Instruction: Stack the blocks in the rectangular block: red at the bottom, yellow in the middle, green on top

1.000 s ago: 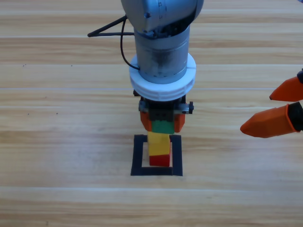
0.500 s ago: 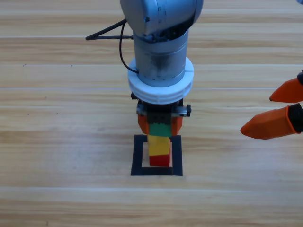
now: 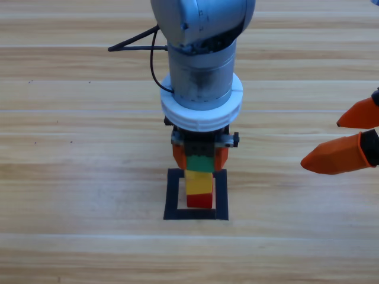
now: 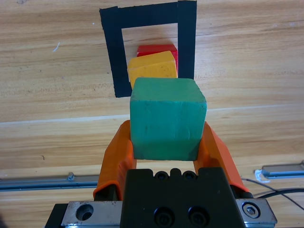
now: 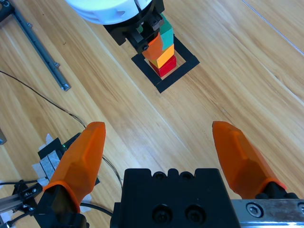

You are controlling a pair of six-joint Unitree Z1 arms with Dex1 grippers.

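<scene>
Left end effector [image 4: 166, 142] pinches the green cube [image 4: 167, 118] atop the yellow cube [image 3: 199, 182] and red cube [image 3: 200, 201] (inside the black tape square [image 3: 172, 195]). Right end effector [image 3: 349, 137] waits, jaws spread, at the bench's [image 3: 71, 177] right edge.

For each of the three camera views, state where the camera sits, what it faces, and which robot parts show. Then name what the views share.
High view: above the table, facing down; left arm over the tape square, right gripper at the edge.
Left wrist view: looks along the left gripper clamping the green cube.
Right wrist view: own open jaws, stack beyond.
Shared: red cube, yellow cube.
</scene>
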